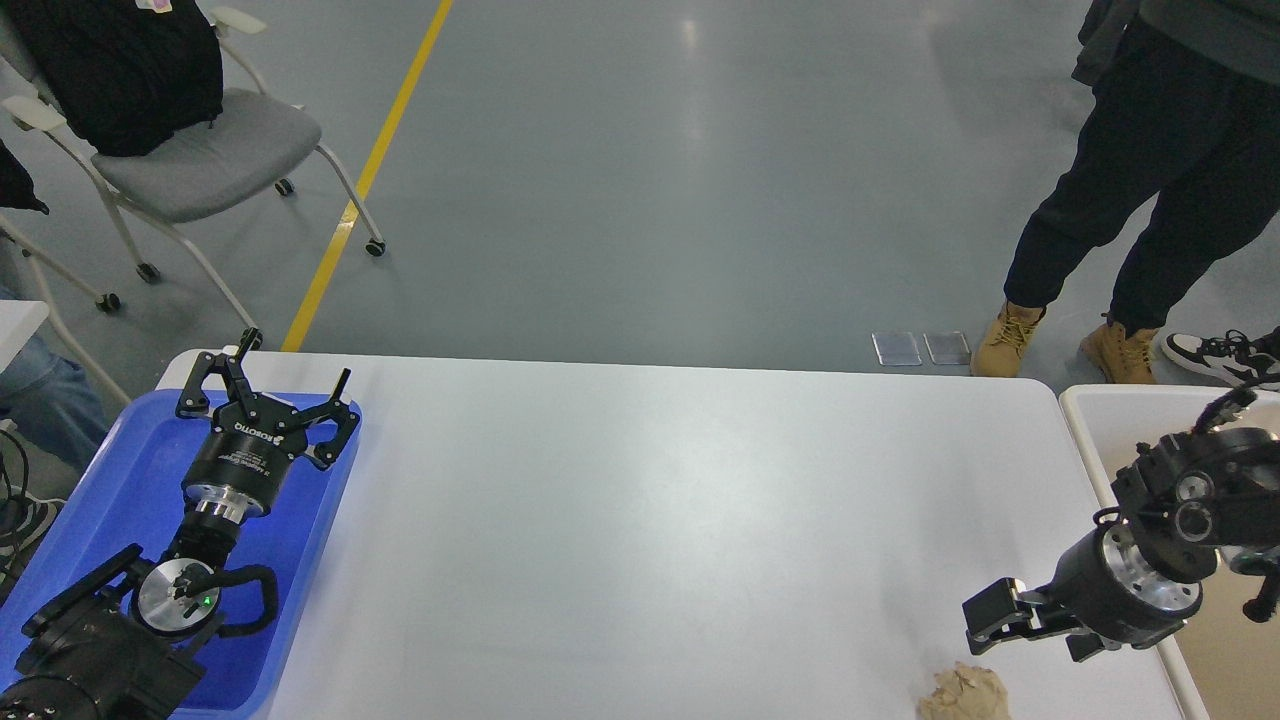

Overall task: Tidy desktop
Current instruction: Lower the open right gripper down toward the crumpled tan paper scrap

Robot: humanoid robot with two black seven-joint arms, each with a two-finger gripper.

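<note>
The white desktop (650, 500) fills the middle of the head view. A crumpled beige paper ball (962, 693) lies on it at the near right edge. My right gripper (985, 622) hovers just above and to the right of the ball, pointing left; its dark fingers overlap, but it is open. My left gripper (297, 358) is open and empty, its fingers spread wide over the far end of the blue tray (120, 460).
The blue tray sits on the desktop's left end, with my left arm lying over it. A beige white-rimmed bin (1085, 410) stands off the right end. A person (1130, 200) stands beyond the far right corner. A grey chair (200, 160) is at the back left.
</note>
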